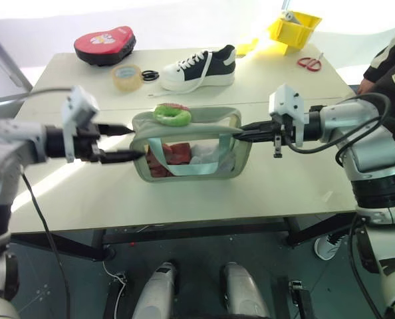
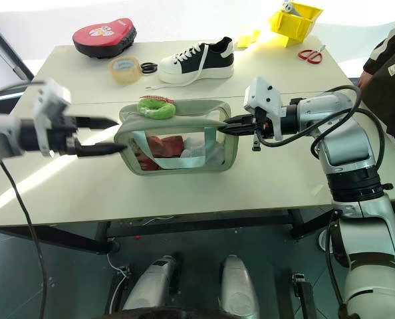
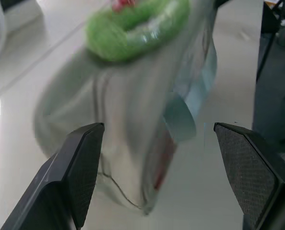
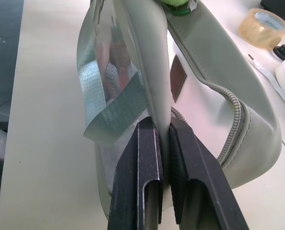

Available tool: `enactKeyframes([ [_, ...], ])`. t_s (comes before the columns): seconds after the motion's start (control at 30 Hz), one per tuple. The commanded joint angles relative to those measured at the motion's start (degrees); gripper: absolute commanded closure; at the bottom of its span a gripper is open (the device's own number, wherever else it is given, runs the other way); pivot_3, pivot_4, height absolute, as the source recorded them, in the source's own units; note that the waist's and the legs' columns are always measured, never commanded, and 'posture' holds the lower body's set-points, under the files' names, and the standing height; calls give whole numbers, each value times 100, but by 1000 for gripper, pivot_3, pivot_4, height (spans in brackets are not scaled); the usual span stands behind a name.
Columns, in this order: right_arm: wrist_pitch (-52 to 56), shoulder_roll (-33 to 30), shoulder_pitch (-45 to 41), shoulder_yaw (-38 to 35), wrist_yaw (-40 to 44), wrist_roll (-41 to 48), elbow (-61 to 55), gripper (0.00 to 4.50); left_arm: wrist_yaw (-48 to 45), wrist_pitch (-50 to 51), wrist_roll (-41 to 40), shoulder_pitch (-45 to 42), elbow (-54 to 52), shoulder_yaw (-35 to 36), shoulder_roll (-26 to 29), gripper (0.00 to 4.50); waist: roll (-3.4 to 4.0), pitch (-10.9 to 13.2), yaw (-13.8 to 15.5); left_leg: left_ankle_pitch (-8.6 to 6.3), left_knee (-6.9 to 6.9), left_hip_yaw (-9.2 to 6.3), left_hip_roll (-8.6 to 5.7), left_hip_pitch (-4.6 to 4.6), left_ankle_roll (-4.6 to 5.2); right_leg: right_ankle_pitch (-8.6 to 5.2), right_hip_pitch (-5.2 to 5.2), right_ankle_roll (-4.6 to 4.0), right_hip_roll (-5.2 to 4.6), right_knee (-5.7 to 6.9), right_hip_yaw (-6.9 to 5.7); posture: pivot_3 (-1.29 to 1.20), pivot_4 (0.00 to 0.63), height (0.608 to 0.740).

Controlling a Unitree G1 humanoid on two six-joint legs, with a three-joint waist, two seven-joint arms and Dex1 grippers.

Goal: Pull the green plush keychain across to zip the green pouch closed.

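Observation:
The green pouch (image 1: 191,159) stands on the table, with red things showing through its clear side. The green plush keychain (image 1: 172,113) lies on its top near the left end. My right gripper (image 1: 241,131) is shut on the pouch's right end, its fingers (image 4: 147,158) clamping the fabric edge beside the zipper. My left gripper (image 1: 135,141) is open at the pouch's left end, below the keychain. Its two fingers (image 3: 80,163) stand wide apart with the pouch (image 3: 128,120) just ahead between them. I cannot tell if they touch it.
At the back of the table (image 1: 264,193) are a red oval case (image 1: 106,45), a tape roll (image 1: 127,76), a black-and-white shoe (image 1: 199,66), red scissors (image 1: 309,63) and a yellow bin (image 1: 294,28). A person (image 1: 392,60) stands at the right edge.

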Motion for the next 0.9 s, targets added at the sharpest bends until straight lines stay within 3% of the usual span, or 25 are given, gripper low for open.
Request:
enactKeyframes([
  [0.03, -40, 14, -233, -40, 4, 47, -130, 4500, 309, -479, 380, -131, 71, -13, -120, 1129, 0, 0, 14, 0, 1, 0, 0, 0, 0, 0, 1, 0, 0, -1, 0, 0, 150, 740],
  [0.27, 4, 19, -188, -54, 34, 61, -190, 4500, 494, -552, 410, -266, 236, 53, -356, 4480, 0, 0, -9, 0, 1, 1, -2, 0, 0, 0, 0, 1, -1, -2, 1, 0, 150, 740],
  [0.47, 141, 140, -208, -72, -98, 112, -278, 4500, 545, -683, 684, -296, 463, 31, -213, 4480, 0, 0, -5, 0, -1, 1, -1, 0, 0, 0, -1, 1, 0, -1, 0, 0, 150, 740],
  [0.57, 278, 196, -247, -41, -69, 155, -333, 3424, 466, -840, 778, -281, 590, 2, -172, 4500, 0, 0, -6, 0, -2, 0, -1, 0, 0, 0, -2, 1, 0, 0, 0, 0, 150, 740],
  [0.67, 267, 282, -592, -69, -76, 174, -238, 1980, 407, -936, 852, -267, 618, -34, -141, 4500, 1, 0, -13, 0, -1, 1, -1, 0, 0, 0, -2, 1, 0, -1, 1, 0, 150, 740],
  [0.9, 407, 1343, -1247, 112, -804, 197, -210, 1980, 270, -966, 831, -188, 468, -49, -118, 4500, 0, -1, -42, 0, -5, -2, 2, 2, 0, 1, -5, 0, 4, 2, -1, 0, 150, 740],
])
